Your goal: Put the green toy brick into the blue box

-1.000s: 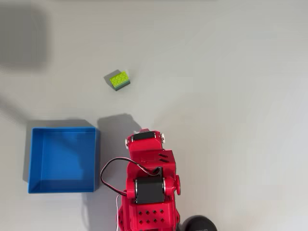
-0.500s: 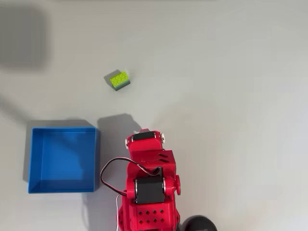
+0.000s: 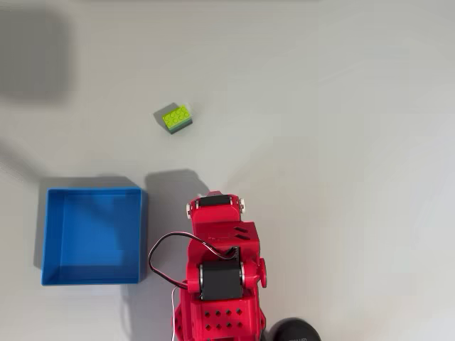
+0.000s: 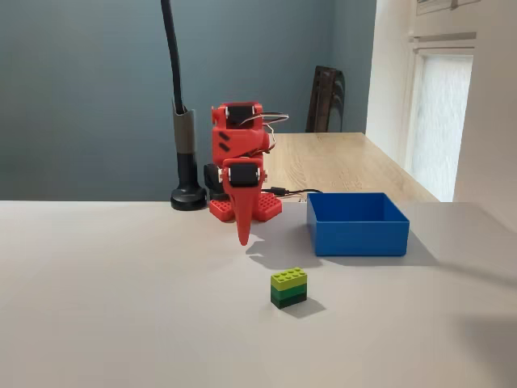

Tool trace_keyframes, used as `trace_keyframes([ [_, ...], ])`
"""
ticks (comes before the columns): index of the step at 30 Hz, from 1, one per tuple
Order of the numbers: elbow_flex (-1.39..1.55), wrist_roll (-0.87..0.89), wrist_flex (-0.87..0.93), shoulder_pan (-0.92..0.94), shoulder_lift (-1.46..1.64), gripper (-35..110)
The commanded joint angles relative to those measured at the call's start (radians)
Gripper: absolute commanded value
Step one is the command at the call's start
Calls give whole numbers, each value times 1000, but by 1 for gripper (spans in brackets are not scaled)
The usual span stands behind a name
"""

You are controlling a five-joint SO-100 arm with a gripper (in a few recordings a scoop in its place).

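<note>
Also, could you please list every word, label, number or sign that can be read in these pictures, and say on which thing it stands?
No readable text:
green toy brick: plain studs, no lettering that can be made out.
blue box: plain walls, no label.
red arm and gripper: no marking that can be read.
black round base: faint pale marks at the overhead view's bottom edge, too small to read.

A lime-over-dark-green studded brick sits upright on the table, apart from the empty blue box.
</note>
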Motion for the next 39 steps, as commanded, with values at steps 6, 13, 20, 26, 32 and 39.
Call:
trace_keyframes([
  [6, -209, -98, -3, -15, -94, 0],
  [13, -449, -124, 0, -29, -434, 0],
  [20, -769, -83, 130, -66, -758, 0],
  [26, -1042, -48, 275, -126, -986, 0],
  [32, -1259, -101, 353, -181, -1184, 0],
  [39, -1513, -160, 465, -239, -1393, 11],
])
